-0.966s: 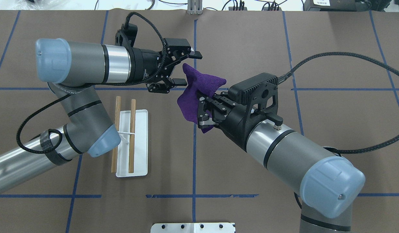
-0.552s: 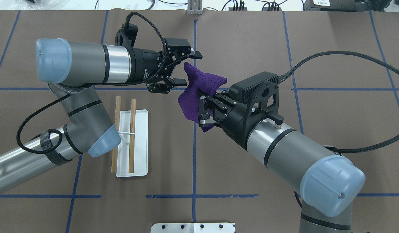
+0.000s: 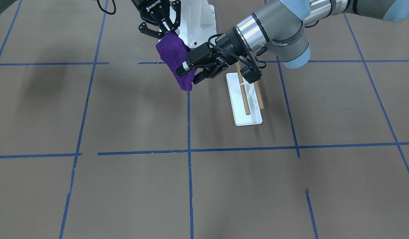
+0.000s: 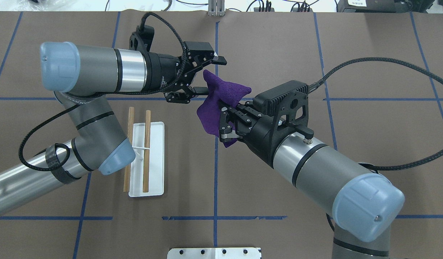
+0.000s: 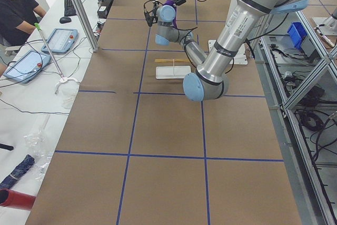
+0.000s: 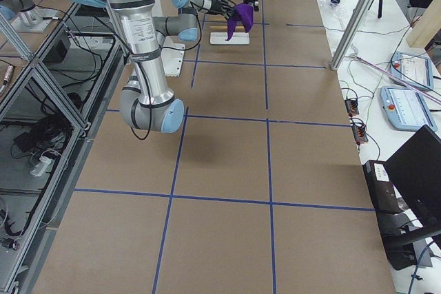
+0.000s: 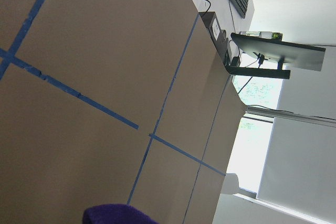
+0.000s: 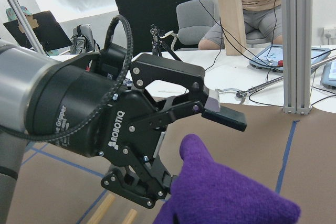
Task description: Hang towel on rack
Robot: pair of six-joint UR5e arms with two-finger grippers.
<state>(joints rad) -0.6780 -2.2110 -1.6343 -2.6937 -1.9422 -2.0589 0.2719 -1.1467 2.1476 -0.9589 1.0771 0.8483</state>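
Purple towel [image 4: 210,108], bunched, hangs clear of the table [image 4: 279,54], pinched in the right end effector [image 4: 224,122]. Its upper corner sits between the fingers of the left end effector [image 4: 211,76], whose jaws are spread wide and not closed on cloth. The rack [image 4: 155,158] stands on the table toward the robot's left, apart from the towel.

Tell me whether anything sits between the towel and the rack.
Nothing visible lies between them. The towel hangs in the right gripper, off to one side of the rack. Only the left arm's wrist overhangs the rack, covering part of one rod on the robot's side.
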